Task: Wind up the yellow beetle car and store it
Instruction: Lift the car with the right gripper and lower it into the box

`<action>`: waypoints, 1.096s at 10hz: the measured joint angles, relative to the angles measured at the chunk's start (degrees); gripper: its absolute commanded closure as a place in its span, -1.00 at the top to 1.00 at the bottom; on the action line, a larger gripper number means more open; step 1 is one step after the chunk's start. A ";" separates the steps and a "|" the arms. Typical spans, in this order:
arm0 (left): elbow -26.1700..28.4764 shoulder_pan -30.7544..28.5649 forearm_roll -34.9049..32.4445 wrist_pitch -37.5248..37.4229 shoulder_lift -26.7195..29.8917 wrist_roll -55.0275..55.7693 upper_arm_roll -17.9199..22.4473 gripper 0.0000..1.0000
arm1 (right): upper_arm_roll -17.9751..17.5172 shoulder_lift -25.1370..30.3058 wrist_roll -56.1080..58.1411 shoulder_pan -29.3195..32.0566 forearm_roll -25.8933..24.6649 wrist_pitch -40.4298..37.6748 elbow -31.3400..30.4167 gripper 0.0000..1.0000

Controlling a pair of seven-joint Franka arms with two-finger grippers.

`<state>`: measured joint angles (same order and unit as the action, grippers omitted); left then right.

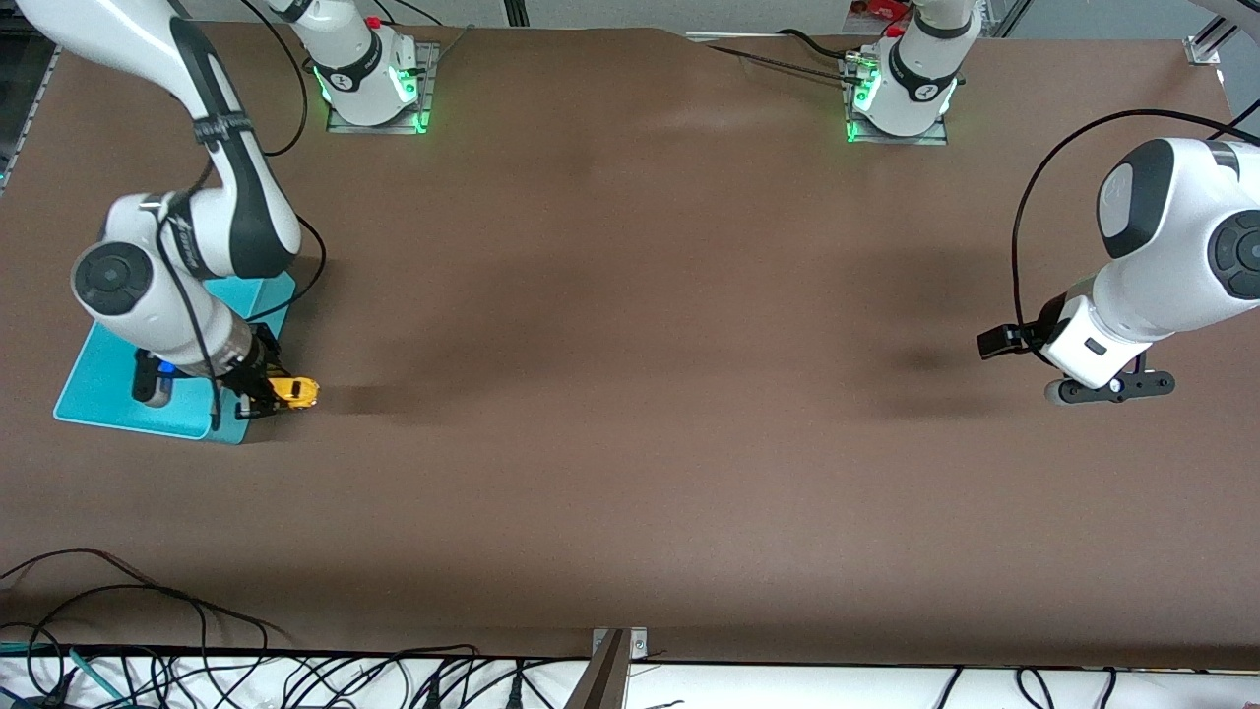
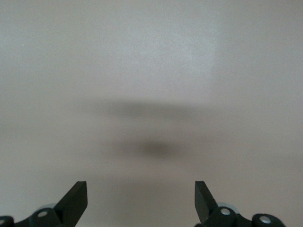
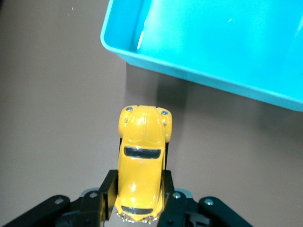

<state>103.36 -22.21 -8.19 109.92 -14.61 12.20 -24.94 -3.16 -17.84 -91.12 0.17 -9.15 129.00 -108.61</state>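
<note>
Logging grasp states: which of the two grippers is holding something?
The right gripper, beside the turquoise bin, is shut on the yellow beetle car. The left gripper hangs open and empty over bare table.

Brown table (image 1: 630,414), turquoise bin (image 1: 98,389) at right arm's end

No readable text, label, brand or number is being shown on anything in these views (neither arms nor car).
</note>
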 measured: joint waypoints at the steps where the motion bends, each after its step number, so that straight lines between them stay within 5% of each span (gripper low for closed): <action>1: 0.00 0.00 0.00 0.00 0.00 0.00 0.00 1.00 | 0.04 2.02 0.00 0.59 0.00 -2.96 -0.02 -1.00; 5: 0.00 0.01 0.00 -0.01 -0.01 0.00 0.00 1.00 | 0.34 5.46 9.02 8.01 -0.05 -10.77 -1.83 -1.00; 11: 0.00 0.01 0.00 -0.01 -0.02 0.00 0.00 1.00 | 0.46 6.32 21.62 17.30 -0.78 -7.18 -12.08 -1.00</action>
<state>103.36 -22.20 -8.19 109.91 -14.63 12.20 -24.93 -2.70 -11.52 -69.50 17.47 -9.93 121.82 -120.69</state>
